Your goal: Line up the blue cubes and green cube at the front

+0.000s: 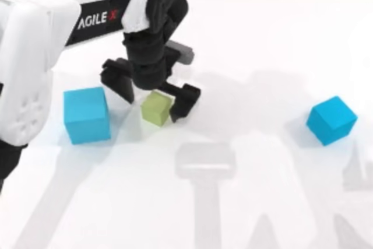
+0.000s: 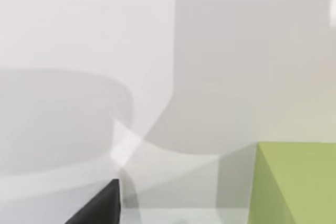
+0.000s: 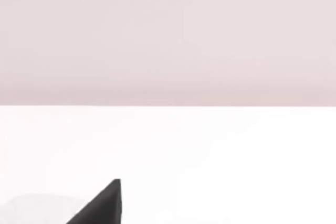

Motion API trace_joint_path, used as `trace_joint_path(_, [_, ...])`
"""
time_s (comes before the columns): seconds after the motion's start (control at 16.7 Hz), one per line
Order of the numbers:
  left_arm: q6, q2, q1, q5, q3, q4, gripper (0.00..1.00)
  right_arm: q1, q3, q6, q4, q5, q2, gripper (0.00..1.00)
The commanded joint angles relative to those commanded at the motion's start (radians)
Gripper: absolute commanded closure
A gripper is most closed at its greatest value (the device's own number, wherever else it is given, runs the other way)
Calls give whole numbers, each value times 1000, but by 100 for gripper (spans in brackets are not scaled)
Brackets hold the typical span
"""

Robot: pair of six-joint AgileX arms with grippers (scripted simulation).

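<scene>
three cubes sit on the white table (image 1: 262, 202): the larger blue cube (image 1: 87, 115) at left, the smaller blue cube (image 1: 331, 120) far right, the green cube (image 1: 156, 108) between them. my left gripper (image 1: 150, 93) straddles the green one, fingers apart. i'd centre it, close squarely. the right gripper is out of the top view; i can't tell its fingers.

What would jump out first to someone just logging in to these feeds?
The left claw, open and low at the table's left-centre, with the small green cube between its fingers. A big blue cube sits just left of it; a smaller blue cube sits alone far right. The right arm is out of the top view.
</scene>
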Motion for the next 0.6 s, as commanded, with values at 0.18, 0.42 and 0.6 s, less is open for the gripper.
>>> trace_joint_path(0.18, [0, 0, 0, 0, 0, 0, 45, 0, 0, 0, 0, 0, 0, 0])
trace_joint_path(0.42, [0, 0, 0, 0, 0, 0, 75, 0, 0, 0, 0, 0, 0, 0])
trace_joint_path(0.6, [0, 0, 0, 0, 0, 0, 98, 0, 0, 0, 0, 0, 0, 0])
